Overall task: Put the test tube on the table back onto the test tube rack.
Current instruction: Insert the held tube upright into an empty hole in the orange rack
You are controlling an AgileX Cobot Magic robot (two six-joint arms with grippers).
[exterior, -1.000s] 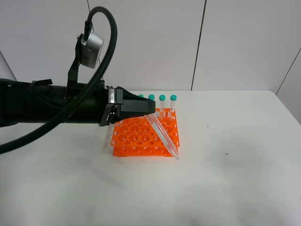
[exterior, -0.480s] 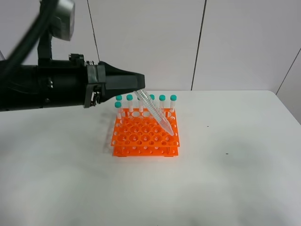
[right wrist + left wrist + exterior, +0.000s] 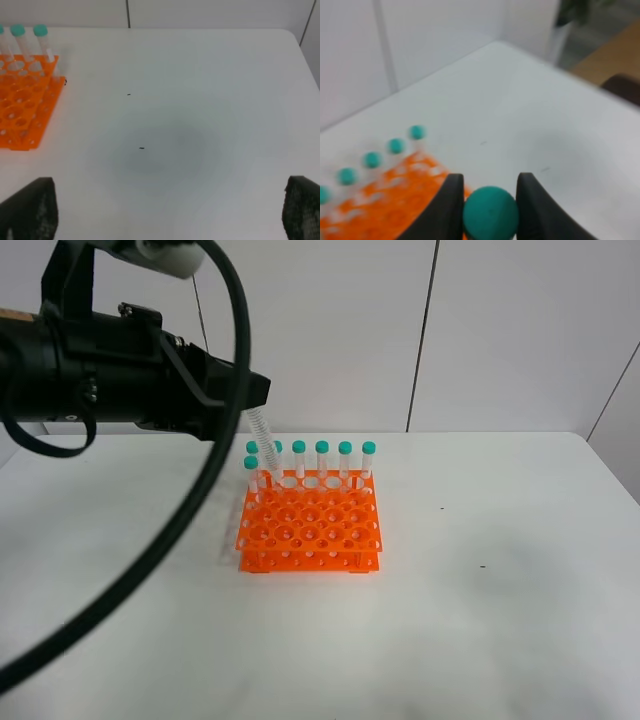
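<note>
My left gripper (image 3: 252, 392) is shut on the test tube (image 3: 263, 436) at its cap end. The clear tube hangs nearly upright, tip down, over the back left corner of the orange test tube rack (image 3: 310, 525), its tip close to the row of standing tubes. In the left wrist view the teal cap (image 3: 490, 212) sits between the two dark fingers (image 3: 452, 200), with the rack (image 3: 395, 200) blurred beneath. My right gripper (image 3: 165, 210) is open and empty, over the white table (image 3: 480, 620), and is out of the exterior high view.
Several teal-capped tubes (image 3: 322, 455) stand along the rack's back row and one at the left side. The rack's corner with three tubes also shows in the right wrist view (image 3: 22, 107). The left arm's black cable (image 3: 190, 510) loops across the table's left.
The left arm has risen and drawn back to the left. The tube has swung from slanting across the rack to nearly upright over its back left corner.
</note>
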